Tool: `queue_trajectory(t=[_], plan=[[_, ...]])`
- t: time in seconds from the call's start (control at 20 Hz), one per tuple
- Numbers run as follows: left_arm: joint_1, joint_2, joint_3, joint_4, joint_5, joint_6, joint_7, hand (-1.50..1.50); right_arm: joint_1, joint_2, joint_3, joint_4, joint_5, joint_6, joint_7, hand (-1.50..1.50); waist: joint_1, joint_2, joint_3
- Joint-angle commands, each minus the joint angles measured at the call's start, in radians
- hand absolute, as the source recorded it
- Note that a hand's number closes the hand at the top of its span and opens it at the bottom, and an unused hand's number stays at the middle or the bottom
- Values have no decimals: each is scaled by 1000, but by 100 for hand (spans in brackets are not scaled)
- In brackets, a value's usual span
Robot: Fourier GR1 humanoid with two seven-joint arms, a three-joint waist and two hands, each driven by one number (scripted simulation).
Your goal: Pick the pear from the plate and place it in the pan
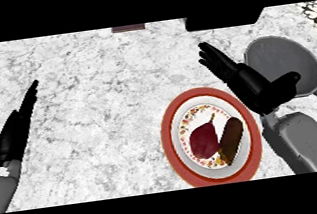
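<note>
My right hand point(251, 82) above the plate point(173, 127)
Fingers straight and apart; the pear point(203, 139) lies at seven o'clock from it, untouched.

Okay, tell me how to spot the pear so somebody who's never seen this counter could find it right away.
Start at the red-rimmed plate on the marble counter, left of the grey pan and just below the right hand. Two things lie on it side by side. The pear is the left one: dark red, rounded, with a thin stem, unlike the long brown item beside it.
</note>
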Motion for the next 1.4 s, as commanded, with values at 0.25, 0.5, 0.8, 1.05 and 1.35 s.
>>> queue_trajectory(t=[0.25, 0.5, 0.8, 1.05, 1.35], plan=[[-5, -178, 116, -96, 153, 49, -141, 0, 213, 66, -97, 95, -99, 35, -203, 150, 11, 31, 32], [38, -175, 142, -98, 205, 15, -126, 0, 449, 11, -161, 14, 172, -320, -382, -150, -48, 15, 30], [-14, -167, 148, -140, 209, 5, -52, 0, 745, -153, -198, -307, 219, -315, -381, -150, -34, 19, 30], [-9, -196, 151, -78, 193, 2, -114, 0, 734, -411, -260, -477, 248, -195, -109, -150, -26, 26, 27], [-47, -213, 150, -78, 182, -14, -91, 0, 653, -551, -400, -660, 109, -101, 242, -150, 0, 28, 29]])
